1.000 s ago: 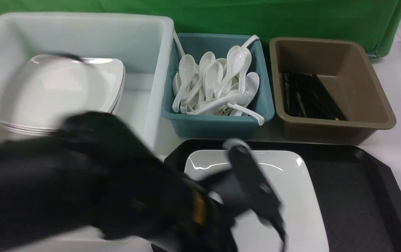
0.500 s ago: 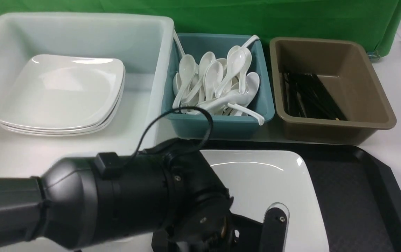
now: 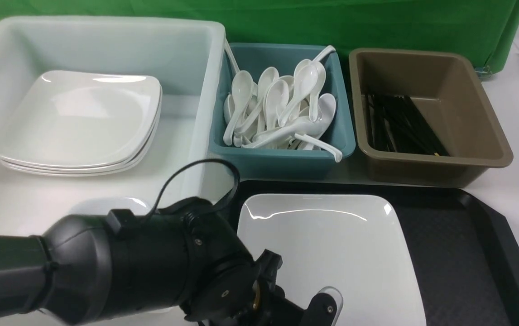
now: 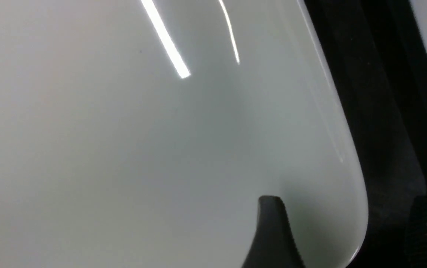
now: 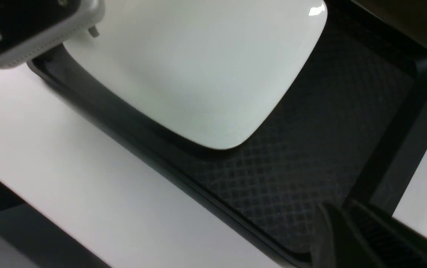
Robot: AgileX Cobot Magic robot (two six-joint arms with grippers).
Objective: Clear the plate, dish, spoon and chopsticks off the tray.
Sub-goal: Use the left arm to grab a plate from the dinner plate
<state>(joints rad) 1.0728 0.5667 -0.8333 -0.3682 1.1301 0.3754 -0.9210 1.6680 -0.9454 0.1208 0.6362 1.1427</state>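
Nearest us, the left arm's black claw (image 4: pixel 344 227) has swung back from the big white plastic tub (image 3: pixel 196 90). It now stands wide open and empty, jaws astride a near corner of the large glossy white square plate (image 3: pixel 332 244). The plate lies alone on the black textured tray (image 3: pixel 463 253), so we judge it goes next.

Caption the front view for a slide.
Open left gripper at the plate on the tray; stacked plates, spoons, chopsticks binned behind.

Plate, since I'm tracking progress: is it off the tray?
No, the plate lies flat on the tray.
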